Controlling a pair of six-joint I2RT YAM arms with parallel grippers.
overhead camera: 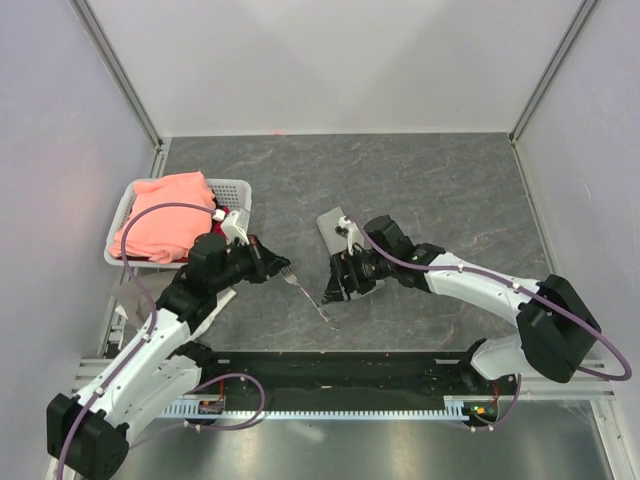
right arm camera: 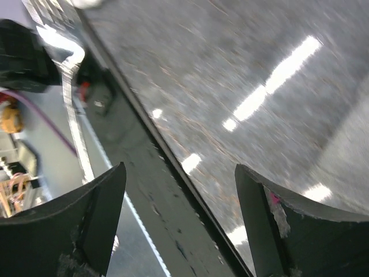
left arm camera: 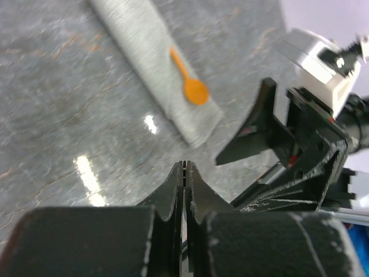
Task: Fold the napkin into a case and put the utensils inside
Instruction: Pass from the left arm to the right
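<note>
— The left gripper [left arm camera: 184,168], are its fingers together?
— Pressed flat, tip to tip. The fork [overhead camera: 311,297] starts right at those tips and slants off toward the near edge. It's pinched between them.
— And the right gripper [right arm camera: 179,173]?
— Fingers wide apart, nothing between them, hanging over the table [overhead camera: 450,180] near the fork's other end.
— Where's the case [left arm camera: 153,60]?
— Flat on the table, partly beneath the right gripper, with the orange spoon [left arm camera: 191,82] lying on top, bowl toward the near end.
— Off to the left?
— A white basket [overhead camera: 238,188] holding a salmon-pink cloth [overhead camera: 165,218].
</note>
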